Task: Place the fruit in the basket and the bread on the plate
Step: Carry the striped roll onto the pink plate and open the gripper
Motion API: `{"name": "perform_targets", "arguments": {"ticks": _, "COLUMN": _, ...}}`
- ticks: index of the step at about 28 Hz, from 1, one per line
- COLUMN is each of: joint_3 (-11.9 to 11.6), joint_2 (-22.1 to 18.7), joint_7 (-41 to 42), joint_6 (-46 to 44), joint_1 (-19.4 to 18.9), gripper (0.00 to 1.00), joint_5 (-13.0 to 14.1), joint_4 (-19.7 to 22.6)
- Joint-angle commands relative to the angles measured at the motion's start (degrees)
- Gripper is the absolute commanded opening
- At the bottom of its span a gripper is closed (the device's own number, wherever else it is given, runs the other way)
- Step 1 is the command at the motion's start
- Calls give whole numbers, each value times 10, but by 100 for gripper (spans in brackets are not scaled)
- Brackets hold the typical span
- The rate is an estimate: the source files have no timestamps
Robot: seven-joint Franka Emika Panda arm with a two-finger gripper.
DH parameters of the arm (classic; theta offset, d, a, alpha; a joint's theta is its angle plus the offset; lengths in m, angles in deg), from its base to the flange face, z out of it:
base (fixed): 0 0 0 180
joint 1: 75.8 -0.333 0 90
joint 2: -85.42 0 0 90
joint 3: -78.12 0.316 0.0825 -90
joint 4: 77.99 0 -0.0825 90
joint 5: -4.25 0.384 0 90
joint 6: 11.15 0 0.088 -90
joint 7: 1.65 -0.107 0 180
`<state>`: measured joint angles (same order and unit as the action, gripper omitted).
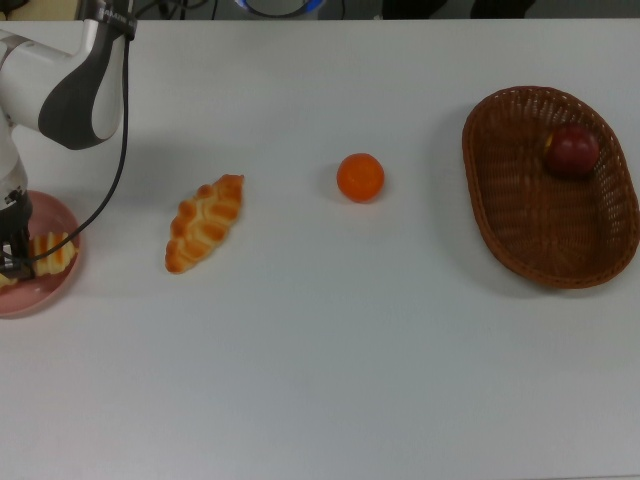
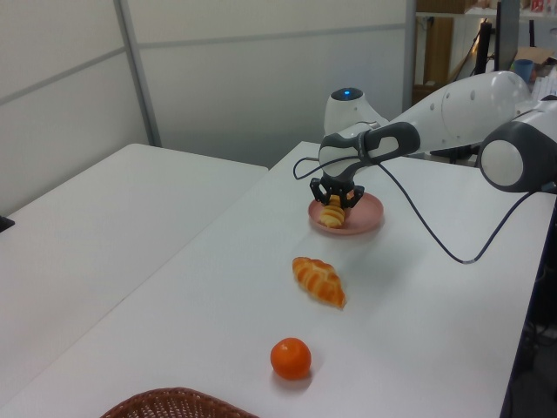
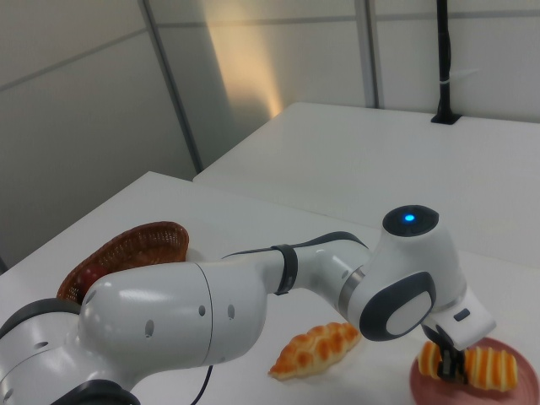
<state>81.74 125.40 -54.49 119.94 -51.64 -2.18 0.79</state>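
Note:
My gripper (image 1: 14,258) is opening around the ridged striped bread loaf (image 1: 48,250), which rests low on the pink plate (image 1: 45,293) at the top view's left edge. The left view shows the gripper (image 2: 333,199) on the loaf (image 2: 331,215) over the plate (image 2: 359,225); so does the right view, with gripper (image 3: 451,361), loaf (image 3: 483,368) and plate (image 3: 515,395). The braided bread (image 1: 204,222) lies on the table right of the plate. An orange tangerine (image 1: 360,177) sits mid-table. The dark red fruit (image 1: 571,151) lies in the wicker basket (image 1: 520,258).
The arm (image 1: 70,85) reaches in from the top view's upper left, and its black cable (image 1: 118,170) hangs beside the plate. In the right view the arm's body (image 3: 186,321) hides the middle of the table. A second white table (image 2: 78,218) stands at the left view's left.

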Motion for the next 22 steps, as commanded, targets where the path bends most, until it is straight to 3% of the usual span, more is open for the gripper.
{"name": "perform_targets", "arguments": {"ticks": 1, "joint_3": 5, "joint_2": -4, "joint_7": 38, "joint_6": 0, "joint_1": 2, "gripper": 100, "joint_5": 15, "joint_4": -3}}
{"name": "perform_targets", "arguments": {"ticks": 14, "joint_3": 6, "joint_2": -18, "joint_7": 89, "joint_6": -22, "joint_1": 4, "gripper": 100, "joint_5": 19, "joint_4": -1}}
{"name": "perform_targets", "arguments": {"ticks": 18, "joint_3": 11, "joint_2": -43, "joint_7": 111, "joint_6": -63, "joint_1": -3, "gripper": 100, "joint_5": 21, "joint_4": 1}}
{"name": "perform_targets", "arguments": {"ticks": 21, "joint_3": 27, "joint_2": -63, "joint_7": 126, "joint_6": -100, "joint_1": -9, "gripper": 100, "joint_5": 30, "joint_4": 2}}
{"name": "perform_targets", "arguments": {"ticks": 22, "joint_3": 43, "joint_2": -80, "joint_7": 135, "joint_6": -118, "joint_1": -11, "gripper": 100, "joint_5": 34, "joint_4": 6}}
